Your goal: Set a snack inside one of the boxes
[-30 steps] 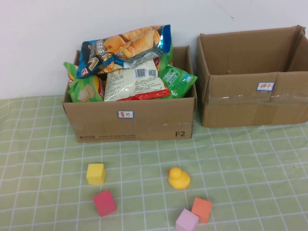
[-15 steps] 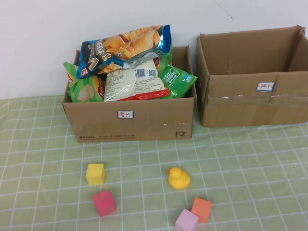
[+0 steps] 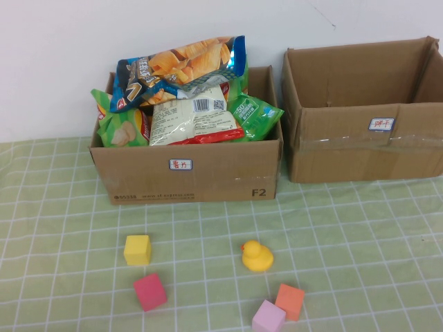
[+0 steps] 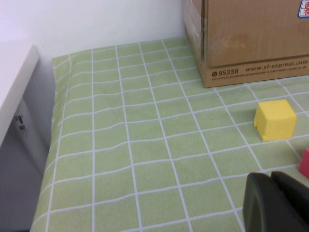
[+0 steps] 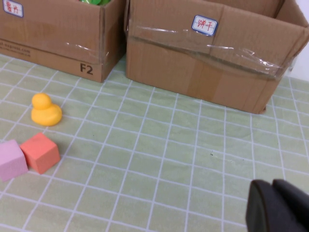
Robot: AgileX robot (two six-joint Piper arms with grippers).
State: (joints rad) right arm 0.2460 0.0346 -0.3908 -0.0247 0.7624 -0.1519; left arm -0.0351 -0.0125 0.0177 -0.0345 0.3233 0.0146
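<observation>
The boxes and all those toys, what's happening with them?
Nothing is being handled right now. The left box is piled full of snack bags, and the right box looks empty. A duck and four blocks sit on the table in front. The left end effector and right end effector are both shut, holding nothing, high over the cloth near the robot.
</observation>
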